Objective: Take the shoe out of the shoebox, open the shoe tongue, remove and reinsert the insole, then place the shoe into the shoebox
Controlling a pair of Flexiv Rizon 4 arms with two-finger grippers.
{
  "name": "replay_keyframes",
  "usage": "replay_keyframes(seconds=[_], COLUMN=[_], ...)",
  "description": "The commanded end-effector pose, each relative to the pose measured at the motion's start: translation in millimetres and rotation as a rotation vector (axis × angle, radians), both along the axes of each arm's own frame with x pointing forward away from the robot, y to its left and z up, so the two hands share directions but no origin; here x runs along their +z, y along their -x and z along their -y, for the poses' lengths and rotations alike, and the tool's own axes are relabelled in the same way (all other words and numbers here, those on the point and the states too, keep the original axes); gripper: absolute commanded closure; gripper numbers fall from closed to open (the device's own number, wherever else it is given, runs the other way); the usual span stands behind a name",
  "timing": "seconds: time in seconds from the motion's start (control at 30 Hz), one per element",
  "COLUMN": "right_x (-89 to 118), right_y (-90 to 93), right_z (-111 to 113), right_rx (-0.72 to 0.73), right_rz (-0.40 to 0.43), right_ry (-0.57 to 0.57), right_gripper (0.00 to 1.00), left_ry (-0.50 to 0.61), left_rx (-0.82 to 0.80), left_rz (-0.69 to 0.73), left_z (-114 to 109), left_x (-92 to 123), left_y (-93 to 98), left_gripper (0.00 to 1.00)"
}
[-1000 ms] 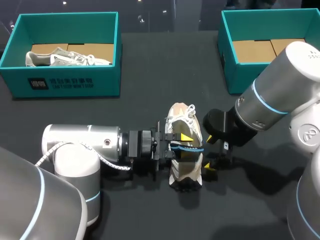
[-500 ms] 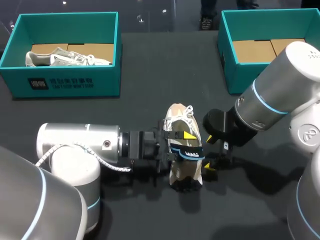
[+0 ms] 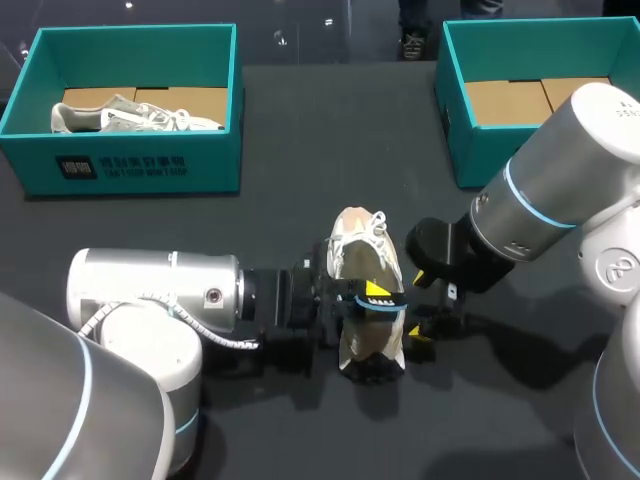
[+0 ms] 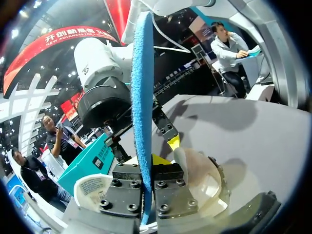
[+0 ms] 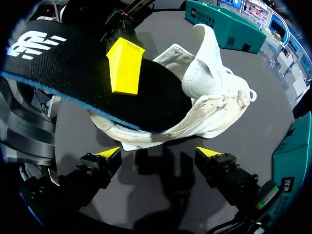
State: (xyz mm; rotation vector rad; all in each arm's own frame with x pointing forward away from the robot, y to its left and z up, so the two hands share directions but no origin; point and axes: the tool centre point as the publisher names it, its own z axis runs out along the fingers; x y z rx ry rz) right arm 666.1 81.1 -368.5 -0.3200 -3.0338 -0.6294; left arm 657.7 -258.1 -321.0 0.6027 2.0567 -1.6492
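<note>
From above, the shoe [image 3: 362, 240] lies on the table [image 3: 300, 150]. The left gripper [image 3: 372, 295] pinches the insole [image 3: 392, 303] over its opening, and the right gripper [image 3: 419, 307] is spread wide just beside it. The left wrist view shows the insole [image 4: 143, 97] edge-on, clamped between that gripper's [image 4: 146, 165] fingers, with the shoe [image 4: 207, 178] beneath. In the right wrist view, the right gripper [image 5: 160, 153] has its fingers well apart, with the shoe [image 5: 214, 97] and insole [image 5: 63, 63] ahead of them.

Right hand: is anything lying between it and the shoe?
Nothing. The right wrist view shows only bare table between the open right hand and the shoe ahead of it.
</note>
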Motion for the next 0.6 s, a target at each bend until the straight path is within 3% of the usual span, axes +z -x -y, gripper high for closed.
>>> replay_keyframes(seconds=[0.03, 0.3, 0.43, 0.5, 0.6], right_x=[-0.5, -0.5, -0.5, -0.5, -0.5], right_y=[1.5, 1.5, 1.5, 1.5, 1.5], right_z=[0.3, 0.3, 0.3, 0.3, 0.3], right_rx=[-0.001, -0.001, -0.001, -0.001, -0.001], right_rz=[0.003, 0.003, 0.003, 0.003, 0.003], right_ry=[0.0, 0.0, 0.0, 0.0, 0.0], right_gripper=[0.0, 0.0, 0.0, 0.0, 0.0], left_ry=[-0.012, -0.051, -0.045, -0.045, -0.035], left_rx=[-0.008, 0.018, 0.02, 0.018, 0.02], left_rz=[0.013, 0.019, 0.011, 0.009, -0.001], left_z=[-1.4, -2.0, -3.0, -3.9, -6.0], left_x=[-12.0, -23.7, -19.4, -13.7, -4.7], left_y=[-10.0, -25.1, -22.9, -17.4, -9.4], left_gripper=[1.0, 1.0, 1.0, 0.7, 0.59])
